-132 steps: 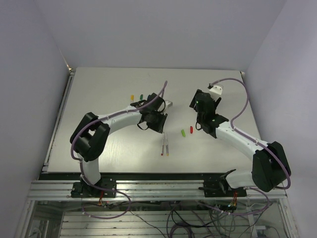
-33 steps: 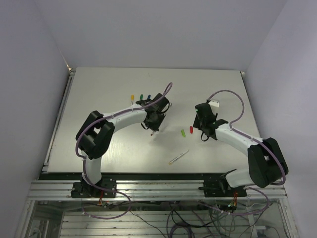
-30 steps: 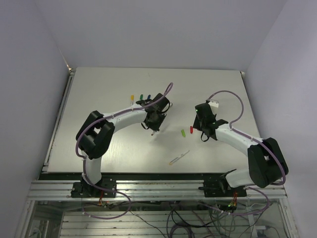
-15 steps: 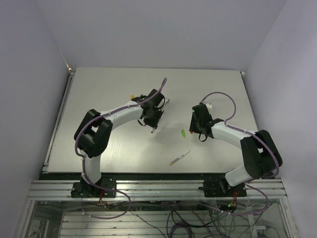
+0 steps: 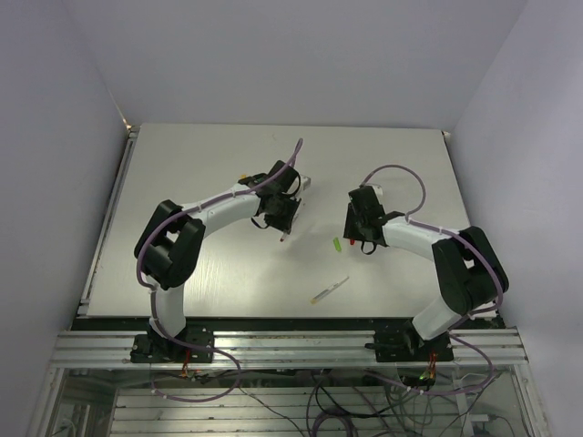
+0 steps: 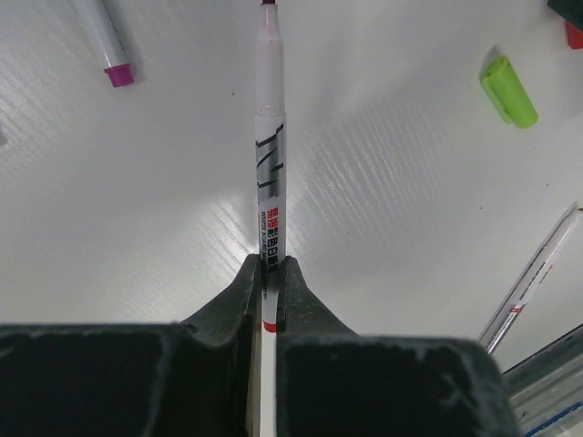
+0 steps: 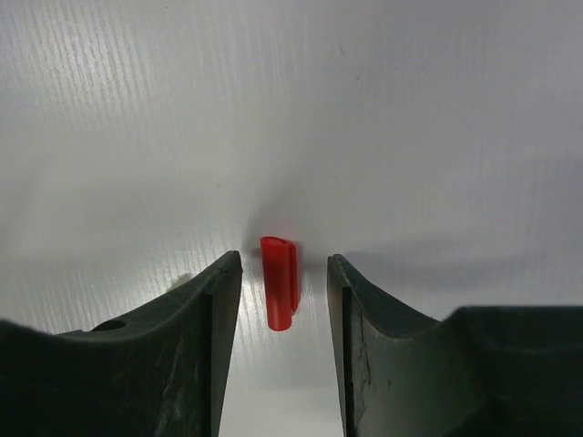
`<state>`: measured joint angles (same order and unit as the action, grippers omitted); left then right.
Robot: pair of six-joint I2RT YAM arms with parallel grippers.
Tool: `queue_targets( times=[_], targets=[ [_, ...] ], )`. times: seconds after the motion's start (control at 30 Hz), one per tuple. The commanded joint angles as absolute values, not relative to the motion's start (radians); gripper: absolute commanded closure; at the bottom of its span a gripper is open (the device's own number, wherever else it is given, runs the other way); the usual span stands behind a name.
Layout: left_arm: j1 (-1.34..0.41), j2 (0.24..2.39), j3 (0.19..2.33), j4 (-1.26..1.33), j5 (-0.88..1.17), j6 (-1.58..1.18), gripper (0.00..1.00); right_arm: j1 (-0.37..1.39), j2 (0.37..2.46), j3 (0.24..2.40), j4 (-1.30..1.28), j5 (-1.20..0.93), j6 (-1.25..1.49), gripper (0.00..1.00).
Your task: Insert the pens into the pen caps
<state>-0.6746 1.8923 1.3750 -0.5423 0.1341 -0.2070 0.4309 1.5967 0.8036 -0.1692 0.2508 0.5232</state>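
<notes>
Now the left arm [image 5: 223, 208] comes up from its base at 7 o'clock, folds at the elbow, and reaches its long white part toward 2 o'clock. That puts the left claw [image 5: 283, 224] near the middle of the white table [image 5: 182, 164]. This claw is pressed tight on a thin held pen [image 6: 270, 137]. From the left wrist camera the held pen pokes straight out to 12 o'clock. Its dark red tip is at the very top edge, and its back end is tucked between the two black fingers [image 6: 232, 296]. I cannot tell if the tip touches the table. A purple-tipped pen [image 6: 107, 41] lies at 11 o'clock from the claw, a light green cap [image 6: 510, 89] at 2 o'clock, and a loose pen [image 6: 537, 278] at 3 o'clock. The right arm [image 5: 414, 238] comes up from its base at 5 o'clock, bends at the elbow near the right side, and stretches toward 10 o'clock. The right claw [image 7: 283, 262] is spread apart, with one finger on each side of a small red cap [image 7: 280, 287]. The red cap lies on the table with a little gap on both sides, so nothing squeezes it. From above, the light green cap sits just beside the right claw at 8 o'clock. The loose pen lies at 6 o'clock from that cap, near the front edge.
</notes>
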Motion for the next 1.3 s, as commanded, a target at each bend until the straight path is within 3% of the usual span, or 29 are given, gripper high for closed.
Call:
queue_targets(
  times=[0.0,0.2,0.43,0.5,0.57,0.83,1.27],
  targets=[
    [-0.664,1.858,1.357,-0.507,0.183,-0.212,0.93,0.425,1.610,0.833,-0.187,0.238,0.514,0.59],
    [-0.655,1.861,1.351,-0.497,0.203,-0.212,0.93,0.427,1.634,0.844,-0.234,0.250,0.534,0.65],
    [-0.646,1.861,1.345,-0.488,0.229,-0.212,0.93,0.426,1.670,0.850,-0.267,0.249,0.553,0.80],
    [-0.644,1.862,1.345,-0.485,0.236,-0.211,0.93,0.426,1.682,0.854,-0.278,0.245,0.557,0.86],
    [-0.642,1.860,1.345,-0.482,0.241,-0.212,0.93,0.425,1.688,0.860,-0.291,0.238,0.558,1.00],
    [-0.633,1.844,1.361,-0.472,0.247,-0.196,0.93,0.425,1.624,0.895,-0.268,0.269,0.538,1.00],
    [-0.611,1.794,1.407,-0.273,0.345,-0.242,0.93,0.415,1.500,0.984,0.124,0.299,0.545,1.00]
  ],
)
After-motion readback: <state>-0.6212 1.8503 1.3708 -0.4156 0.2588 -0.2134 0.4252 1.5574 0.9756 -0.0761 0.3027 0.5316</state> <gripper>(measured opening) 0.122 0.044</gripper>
